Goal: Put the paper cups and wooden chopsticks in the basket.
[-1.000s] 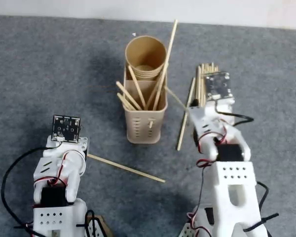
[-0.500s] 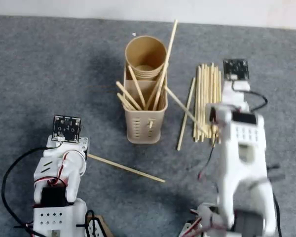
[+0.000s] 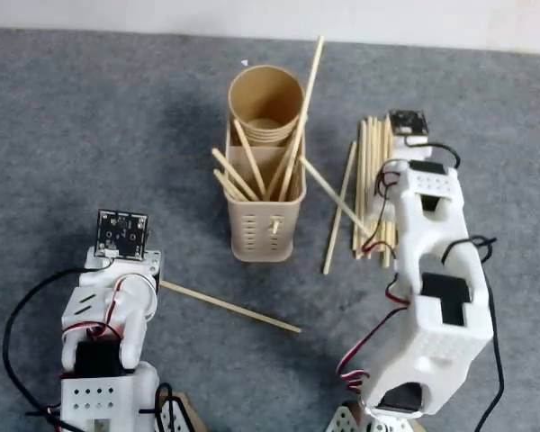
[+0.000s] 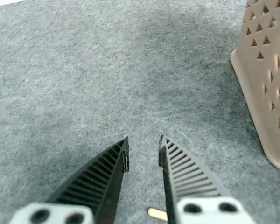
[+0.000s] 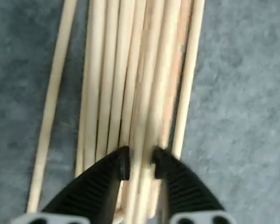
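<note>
A beige basket (image 3: 265, 220) stands mid-table with a paper cup (image 3: 265, 101) in its far section and several wooden chopsticks (image 3: 292, 135) leaning out of it. A bundle of chopsticks (image 3: 373, 184) (image 5: 130, 70) lies to its right, and my right arm (image 3: 429, 211) stretches over that bundle. My right gripper (image 5: 140, 161) is narrowly open just above the sticks, its tips on either side of one or two of them. Another chopstick (image 3: 229, 306) lies in front of the basket. My left gripper (image 4: 143, 140) hovers slightly open over bare carpet with nothing between its fingers, near the basket's wall (image 4: 266, 79).
Grey carpet (image 3: 90, 117) covers the table. A loose chopstick (image 3: 340, 205) lies slanted between basket and bundle. The left arm (image 3: 108, 306) stays folded at the front left. A pale wall edge runs along the back.
My right arm has lowered its gripper toward the sticks and still reaches over the chopstick bundle. The left arm has not moved.
</note>
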